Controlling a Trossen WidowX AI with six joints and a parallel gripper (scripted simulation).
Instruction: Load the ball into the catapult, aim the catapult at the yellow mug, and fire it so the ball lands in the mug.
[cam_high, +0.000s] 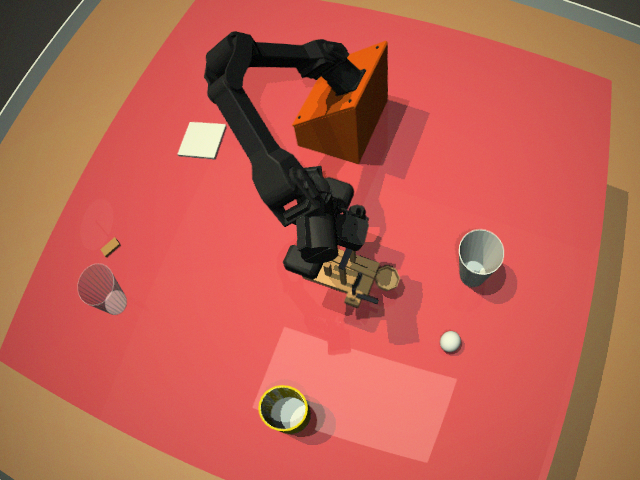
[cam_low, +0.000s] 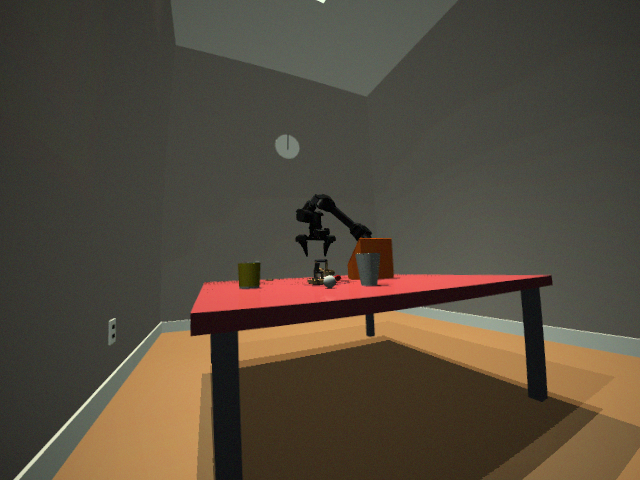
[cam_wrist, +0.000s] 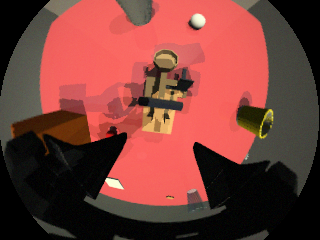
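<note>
The wooden catapult (cam_high: 324, 279) (cam_wrist: 150, 125) stands on the table, its round cup (cam_high: 387, 277) (cam_wrist: 165, 59) empty. A white ball (cam_high: 450, 341) (cam_low: 329, 281) (cam_wrist: 198, 21) lies on the table beyond the cup end. A small red ball (cam_low: 337, 277) (cam_wrist: 113, 132) lies near the orange block; the arm hides it in the top view. The yellow mug (cam_high: 263, 419) (cam_low: 249, 274) (cam_wrist: 251, 121) stands upright to one side of the catapult. My gripper (cam_low: 315, 255) (cam_wrist: 161, 141) is open and empty, above the catapult, fingers pointing down.
A grey cup (cam_high: 468, 273) (cam_low: 368, 268) (cam_wrist: 137, 11) stands near the white ball. The orange block (cam_high: 330, 135) (cam_low: 379, 258) (cam_wrist: 65, 127) is at the arm's base. A clear cup (cam_high: 96, 285) (cam_wrist: 194, 198), a small wooden block (cam_high: 110, 246) and a pale square tile (cam_high: 202, 140) (cam_wrist: 114, 183) lie farther off.
</note>
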